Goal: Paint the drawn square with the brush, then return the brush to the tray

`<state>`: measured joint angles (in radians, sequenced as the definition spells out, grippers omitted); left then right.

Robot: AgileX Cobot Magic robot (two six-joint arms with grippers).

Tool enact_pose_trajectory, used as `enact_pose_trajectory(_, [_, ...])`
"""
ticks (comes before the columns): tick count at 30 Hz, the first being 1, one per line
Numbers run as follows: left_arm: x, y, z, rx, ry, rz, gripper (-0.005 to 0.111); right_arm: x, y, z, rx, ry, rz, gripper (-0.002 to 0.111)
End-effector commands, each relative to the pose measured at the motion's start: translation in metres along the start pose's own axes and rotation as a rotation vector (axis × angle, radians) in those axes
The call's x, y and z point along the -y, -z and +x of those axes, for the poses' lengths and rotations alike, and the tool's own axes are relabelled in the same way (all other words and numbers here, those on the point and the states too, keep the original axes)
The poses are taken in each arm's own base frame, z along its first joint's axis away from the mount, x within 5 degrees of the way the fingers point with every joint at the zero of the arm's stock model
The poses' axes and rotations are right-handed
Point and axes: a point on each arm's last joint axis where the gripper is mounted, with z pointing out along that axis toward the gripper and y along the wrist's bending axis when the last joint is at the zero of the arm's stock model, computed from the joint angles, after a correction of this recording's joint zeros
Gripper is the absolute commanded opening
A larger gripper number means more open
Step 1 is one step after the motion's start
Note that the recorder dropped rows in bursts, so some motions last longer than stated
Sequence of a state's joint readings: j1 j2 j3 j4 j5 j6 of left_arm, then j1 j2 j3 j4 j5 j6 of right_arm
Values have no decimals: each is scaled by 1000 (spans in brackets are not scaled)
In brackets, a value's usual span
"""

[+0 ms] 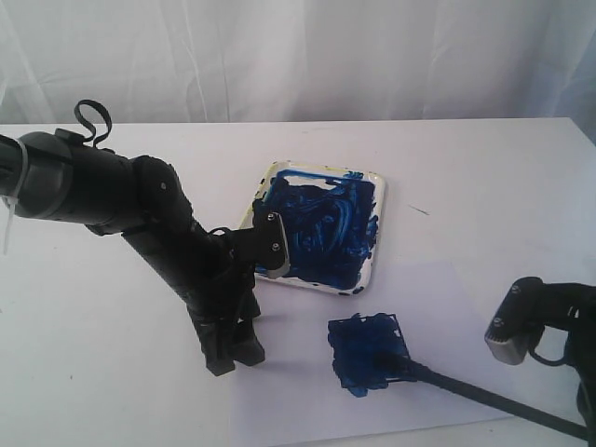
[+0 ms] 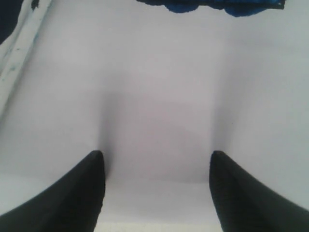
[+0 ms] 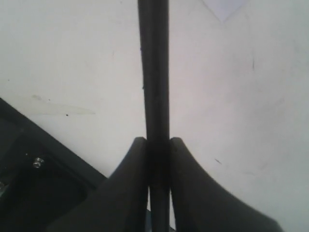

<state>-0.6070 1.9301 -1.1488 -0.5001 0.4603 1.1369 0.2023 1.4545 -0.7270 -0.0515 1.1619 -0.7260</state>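
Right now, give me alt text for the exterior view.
The brush rests its tip on the blue-smeared drawn square, handle running toward the right arm. Behind sits the paint-covered tray; the left gripper points down left of the square.

Black glossy left arm [image 1: 93, 182], cable [image 1: 93, 116] looping well behind my jaws, silver screw-studded block [image 1: 273, 244] just behind them, and my fingers [image 2: 72, 198] dark, ribbed, tapered.

The left end effector [image 2: 157, 154] holds its fingers wide apart above the white desk [image 2: 159, 87], near the tray [image 2: 19, 53] rim and the blue-smeared drawn square [image 2: 217, 6].
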Motion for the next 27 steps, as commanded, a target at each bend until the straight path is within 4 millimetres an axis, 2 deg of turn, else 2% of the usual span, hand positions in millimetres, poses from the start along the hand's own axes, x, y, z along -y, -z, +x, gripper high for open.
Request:
enact_pose_trajectory(1, [9,-14,13,-81,-4,93,66,5,-9,1,-69,-51,11,0])
enact_pose_trajectory(16, [9,-14,13,-81,-4,93,66,4,-10,2,-80,-57,2,0])
enact_pose_trajectory(27, [9,-14,13,-82,-4,95,66,5,2,10,-60,-127,99,0])
